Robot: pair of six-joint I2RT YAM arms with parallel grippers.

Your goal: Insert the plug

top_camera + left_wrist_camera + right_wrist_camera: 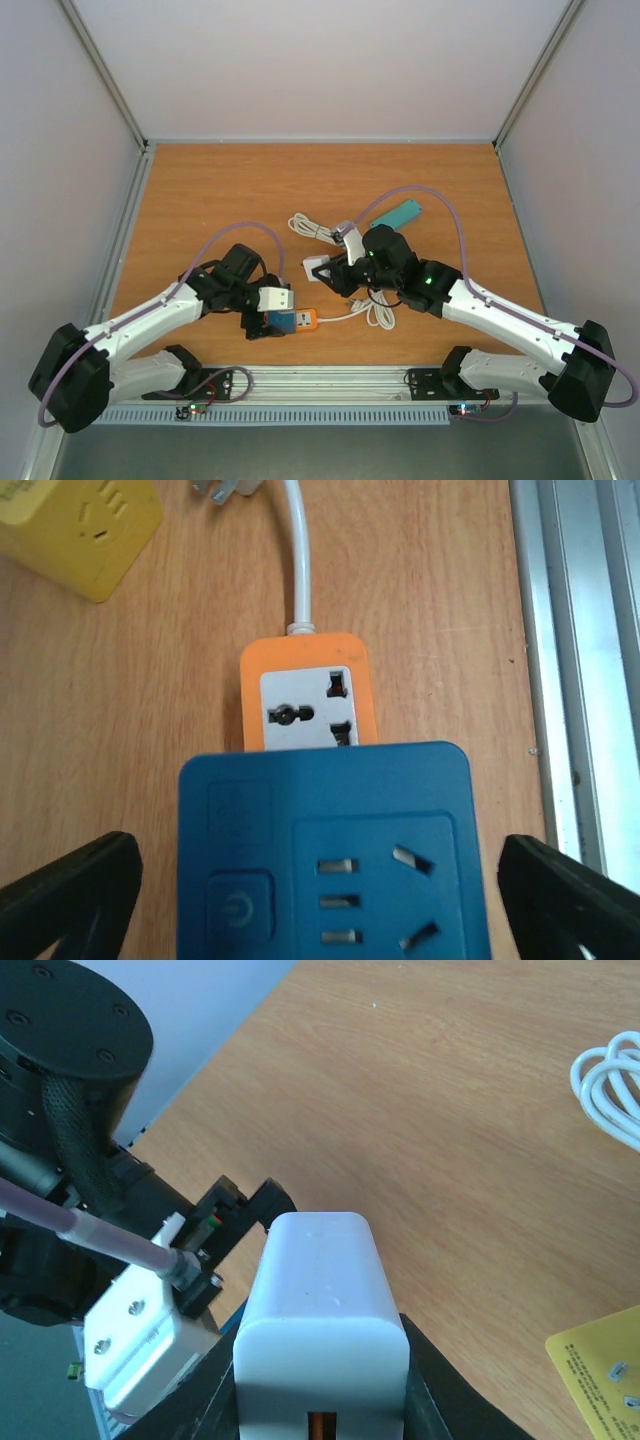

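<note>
The right end effector (322, 1392) is clamped tight on the white plug (318, 1290), held above the surface (450, 1110). The left end effector (320, 905) stands wide, fingers either side of a blue block (325, 815) without touching, an orange strip (300, 652) just beyond. The step looks like the carry: next the left end effector takes the plug from the right one. Only the block's power symbol reads; print on a yellow plug adapter beside the plug is too small.
</note>
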